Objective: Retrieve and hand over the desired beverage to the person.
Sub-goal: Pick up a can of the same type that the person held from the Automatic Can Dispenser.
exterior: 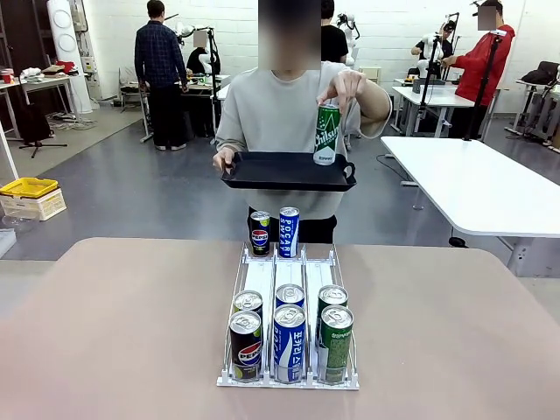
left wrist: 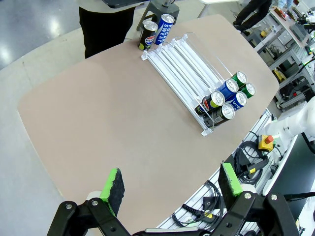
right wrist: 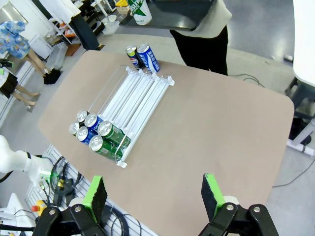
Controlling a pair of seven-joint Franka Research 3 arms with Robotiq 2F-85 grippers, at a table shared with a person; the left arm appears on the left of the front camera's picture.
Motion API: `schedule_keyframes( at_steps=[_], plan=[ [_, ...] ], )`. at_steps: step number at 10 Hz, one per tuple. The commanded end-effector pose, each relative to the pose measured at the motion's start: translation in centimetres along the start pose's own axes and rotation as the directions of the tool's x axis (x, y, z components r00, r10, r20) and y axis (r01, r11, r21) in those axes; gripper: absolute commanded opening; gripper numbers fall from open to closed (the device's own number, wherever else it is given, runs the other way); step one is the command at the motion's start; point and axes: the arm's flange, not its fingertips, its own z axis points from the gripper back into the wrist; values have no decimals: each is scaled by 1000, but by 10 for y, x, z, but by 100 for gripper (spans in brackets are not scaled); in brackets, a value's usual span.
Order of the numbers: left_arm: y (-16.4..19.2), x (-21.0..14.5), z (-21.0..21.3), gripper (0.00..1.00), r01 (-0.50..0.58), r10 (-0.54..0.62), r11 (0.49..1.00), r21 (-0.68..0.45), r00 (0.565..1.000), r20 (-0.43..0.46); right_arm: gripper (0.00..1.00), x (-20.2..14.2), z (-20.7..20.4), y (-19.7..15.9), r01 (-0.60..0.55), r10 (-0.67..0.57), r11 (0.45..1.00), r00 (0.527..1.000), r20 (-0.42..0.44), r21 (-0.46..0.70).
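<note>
Six cans (exterior: pixel 290 337) at the rack (exterior: pixel 289 276) near end, two more (exterior: pixel 289 229) at far end — person's hand (exterior: pixel 346 86) on green can (exterior: pixel 327 133) on black tray (exterior: pixel 262 171); my left gripper (left wrist: pixel 172 182) and right gripper (right wrist: pixel 153 192) both spread, empty.

Left hand (left wrist: pixel 172 182) and right hand (right wrist: pixel 154 195) hover, jaws spread wide.

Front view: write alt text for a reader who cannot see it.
A person holds a black tray, one hand gripping a green can upright on or just above it. On the table, a white rack holds six cans.
</note>
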Motion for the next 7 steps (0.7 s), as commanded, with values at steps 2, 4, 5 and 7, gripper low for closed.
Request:
schedule_keyframes(
  at_steps=[2, 4, 5, 7],
  plan=[
    [1, -1, 3, 100, 10, -10, 1000, -11, 1000, -1, 100, 1, -1, 0, -11, 11, 1000, 1000, 6, 24],
    [1, -1, 3, 100, 10, -10, 1000, -11, 1000, -1, 100, 1, -1, 0, -11, 11, 1000, 1000, 6, 24],
    [1, -1, 3, 100, 10, -10, 1000, -11, 1000, -1, 100, 1, -1, 0, -11, 11, 1000, 1000, 6, 24],
    [1, -1, 3, 100, 10, -10, 1000, -11, 1000, -1, 100, 1, -1, 0, -11, 11, 1000, 1000, 6, 24]
  ],
)
